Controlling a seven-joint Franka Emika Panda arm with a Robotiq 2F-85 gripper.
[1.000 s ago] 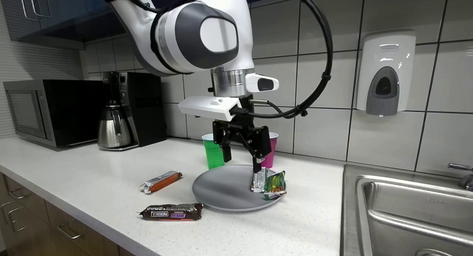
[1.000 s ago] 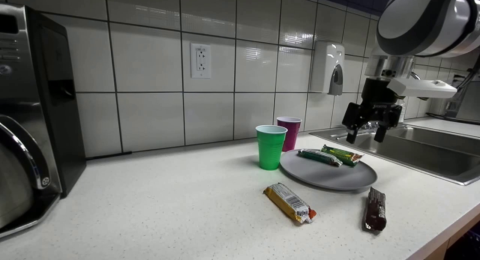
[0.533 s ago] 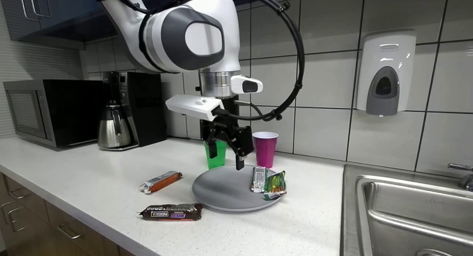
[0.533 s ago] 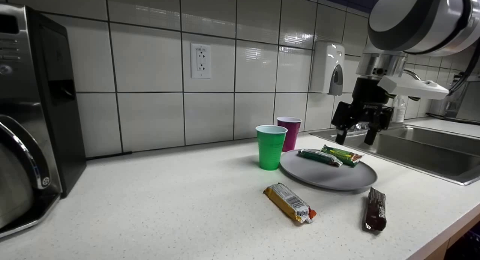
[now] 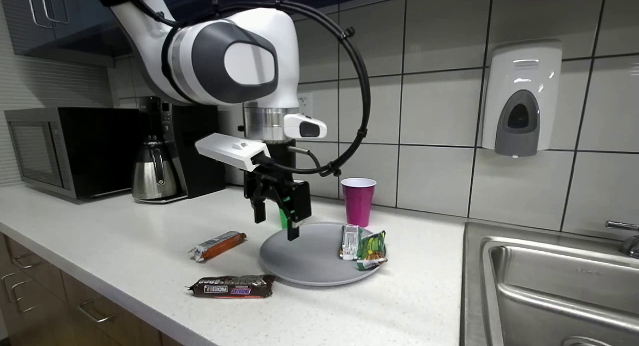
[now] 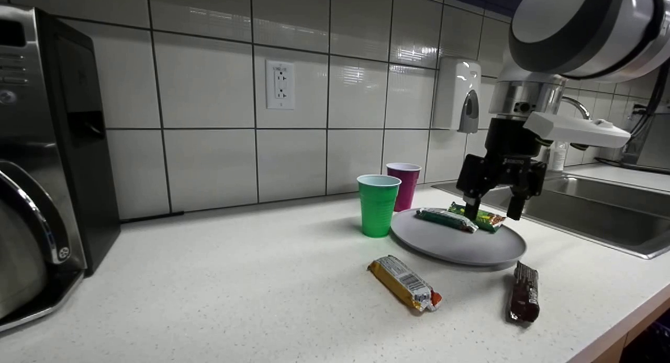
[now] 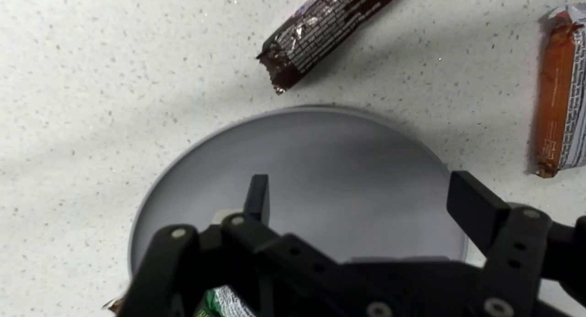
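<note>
My gripper [image 5: 276, 225] is open with nothing between its fingers. It hangs above the round grey plate [image 5: 304, 258], near its edge; the wrist view shows the plate [image 7: 320, 157] between and below the fingertips [image 7: 361, 196]. Two green-wrapped bars, one with its silver side showing [image 5: 350, 242] and one green [image 5: 373, 248], lie on the plate. A dark brown bar [image 5: 232, 287] lies on the counter beside the plate, also in the wrist view [image 7: 329, 33]. An orange-and-white bar [image 5: 219, 246] lies on the counter, also at the wrist view's right edge [image 7: 558, 97].
A green cup [image 6: 377, 208] and a purple cup [image 6: 407, 190] stand behind the plate near the tiled wall. A metal sink [image 5: 574, 286] is set into the counter. A coffee maker [image 5: 189, 146] and microwave [image 5: 95, 151] stand at the far end.
My open gripper has moved across the plate, away from the green-wrapped bars, and has come lower in the last half second. The bars, plate and cups have not moved.
</note>
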